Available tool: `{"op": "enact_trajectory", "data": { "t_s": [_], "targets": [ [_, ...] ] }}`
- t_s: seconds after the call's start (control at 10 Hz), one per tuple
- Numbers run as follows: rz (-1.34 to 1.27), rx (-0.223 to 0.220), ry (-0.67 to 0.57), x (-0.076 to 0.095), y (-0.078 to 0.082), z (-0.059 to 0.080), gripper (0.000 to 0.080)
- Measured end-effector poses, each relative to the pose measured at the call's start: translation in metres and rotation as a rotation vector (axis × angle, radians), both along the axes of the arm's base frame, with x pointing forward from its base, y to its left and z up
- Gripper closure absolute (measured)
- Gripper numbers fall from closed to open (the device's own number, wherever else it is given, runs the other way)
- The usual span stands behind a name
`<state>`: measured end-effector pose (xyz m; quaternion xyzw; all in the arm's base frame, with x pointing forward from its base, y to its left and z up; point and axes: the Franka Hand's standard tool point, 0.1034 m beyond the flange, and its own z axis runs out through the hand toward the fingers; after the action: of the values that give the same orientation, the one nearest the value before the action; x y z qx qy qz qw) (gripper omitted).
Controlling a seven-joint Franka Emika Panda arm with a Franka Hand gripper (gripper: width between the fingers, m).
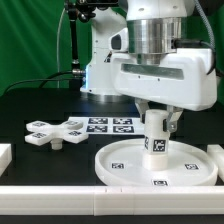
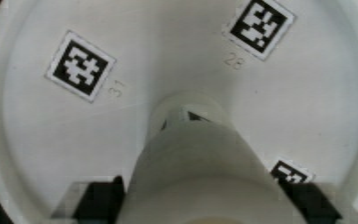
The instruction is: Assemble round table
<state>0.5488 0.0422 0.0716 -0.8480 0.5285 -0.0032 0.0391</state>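
Hand [image 1: 155, 116] grips the short cylinder [image 1: 156, 142] upright at the round disc's [image 1: 118, 168] centre, while the cross-shaped piece [image 1: 55, 132] lies unattached on the tabletop [image 1: 40, 105] at the disc's nine o'clock.

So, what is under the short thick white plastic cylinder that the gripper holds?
The large round rimmed white plastic disc lies under the cylinder, which the gripper holds upright. Where they meet is covered by the cylinder itself, so contact cannot be seen.

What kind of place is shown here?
Probably a robotics lab test bench: a green curtain behind, a black table with the marker board on it, and a robot arm whose gripper holds a tagged white cylinder.
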Motion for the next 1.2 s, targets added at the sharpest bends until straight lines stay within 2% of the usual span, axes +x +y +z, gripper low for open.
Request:
{"op": "enact_trajectory", "data": {
  "t_s": [0.5, 0.8, 1.0, 1.1, 1.2],
  "targets": [
    [-0.38, 0.027, 0.028, 0.0005, 0.0003, -0.0002, 0.039],
    [-0.452, 0.049, 0.028, 0.0013, 0.0006, -0.0005, 0.039],
    [-0.351, 0.044, 0.023, 0.001, 0.0008, -0.0005, 0.0376],
    [-0.281, 0.041, 0.02, 0.0011, 0.0006, -0.0002, 0.0202],
    [-0.236, 0.038, 0.016, 0.0013, 0.0021, 0.0, 0.0202]
  ]
}}
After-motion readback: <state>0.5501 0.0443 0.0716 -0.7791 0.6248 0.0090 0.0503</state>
